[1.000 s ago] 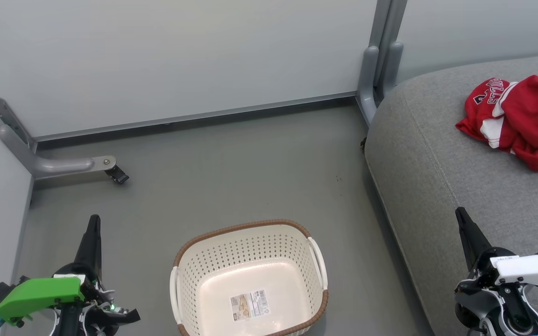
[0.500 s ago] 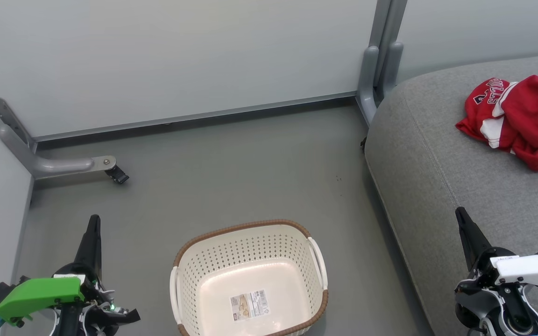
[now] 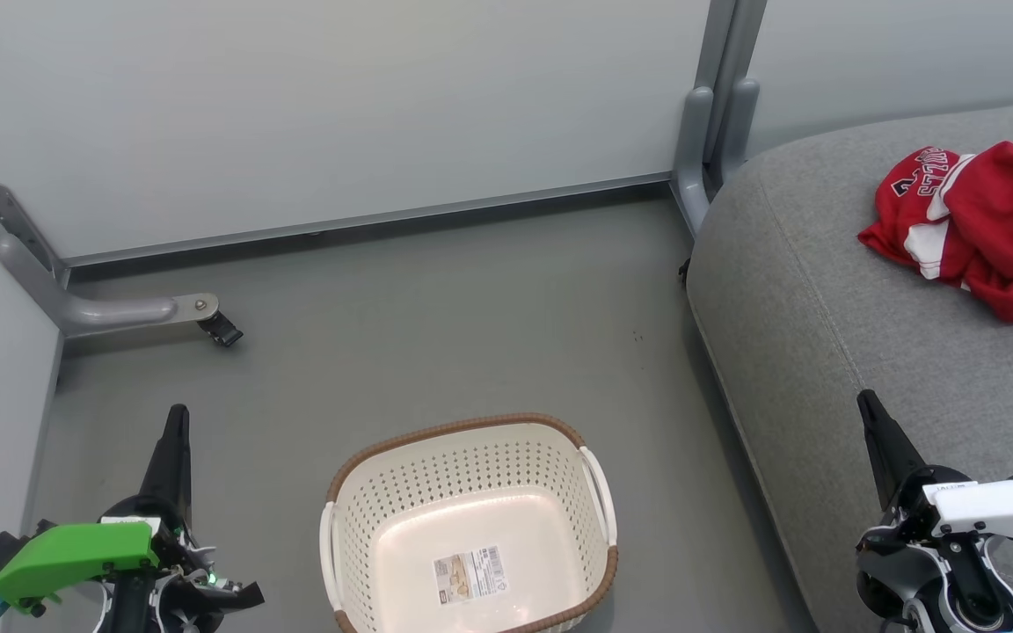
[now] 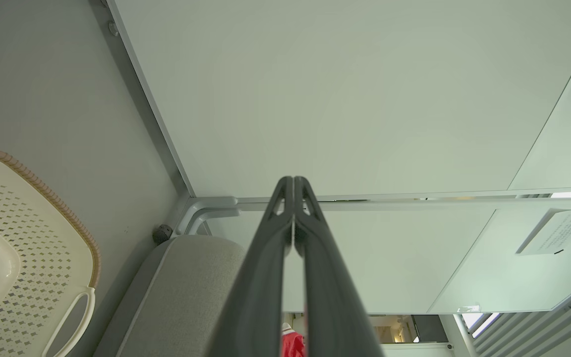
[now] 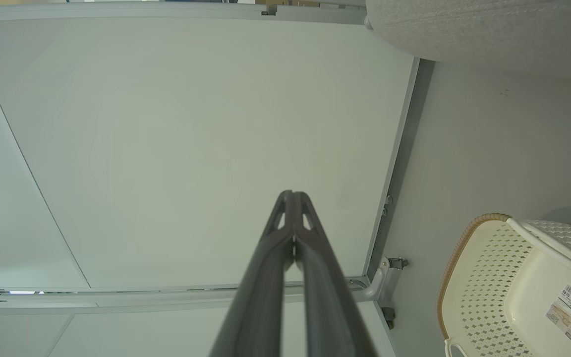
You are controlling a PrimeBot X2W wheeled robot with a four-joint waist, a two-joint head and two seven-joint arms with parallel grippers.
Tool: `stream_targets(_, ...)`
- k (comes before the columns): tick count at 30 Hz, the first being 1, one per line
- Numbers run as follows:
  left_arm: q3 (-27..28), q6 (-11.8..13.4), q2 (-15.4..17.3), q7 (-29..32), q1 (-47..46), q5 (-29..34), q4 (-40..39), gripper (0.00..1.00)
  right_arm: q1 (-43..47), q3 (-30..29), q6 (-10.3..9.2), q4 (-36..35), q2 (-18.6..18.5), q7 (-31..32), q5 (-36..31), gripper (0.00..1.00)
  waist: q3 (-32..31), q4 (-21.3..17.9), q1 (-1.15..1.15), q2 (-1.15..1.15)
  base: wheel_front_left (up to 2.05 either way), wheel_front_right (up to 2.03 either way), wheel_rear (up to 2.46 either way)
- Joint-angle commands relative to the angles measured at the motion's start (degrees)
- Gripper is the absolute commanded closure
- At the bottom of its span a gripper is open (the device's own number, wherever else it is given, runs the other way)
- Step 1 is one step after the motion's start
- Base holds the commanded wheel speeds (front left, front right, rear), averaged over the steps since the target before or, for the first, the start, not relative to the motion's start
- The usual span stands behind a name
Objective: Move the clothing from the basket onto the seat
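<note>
Grey floor (image 3: 471, 308) bears the empty basket (image 3: 462, 475) between my left gripper (image 3: 177, 415) and right gripper (image 3: 865, 401), both pinched closed, I judge, because clothing (image 3: 990, 211) already lies on the seat (image 3: 823, 308).

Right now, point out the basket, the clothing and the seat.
basket (image 3: 471, 470): head view, perforated back wall.
clothing (image 3: 990, 220): head view, middle of the red heap.
seat (image 3: 911, 352): head view, bare grey upholstery.
</note>
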Motion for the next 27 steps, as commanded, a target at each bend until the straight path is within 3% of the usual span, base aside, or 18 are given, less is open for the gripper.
stream_targets(1,0.1,-0.3,0.0,0.2,-0.7,-0.2,-0.2,1.00,-0.3,-0.1,-0.02,0.1,-0.3,0.2,0.2,1.00,0.0,0.0,0.00,0.00,0.00,0.00,0.00)
stream_targets(27,0.1,-0.3,0.0,0.2,-0.7,-0.2,-0.2,1.00,-0.3,-0.1,-0.02,0.1,-0.3,0.2,0.2,1.00,0.0,0.0,0.00,0.00,0.00,0.00,0.00)
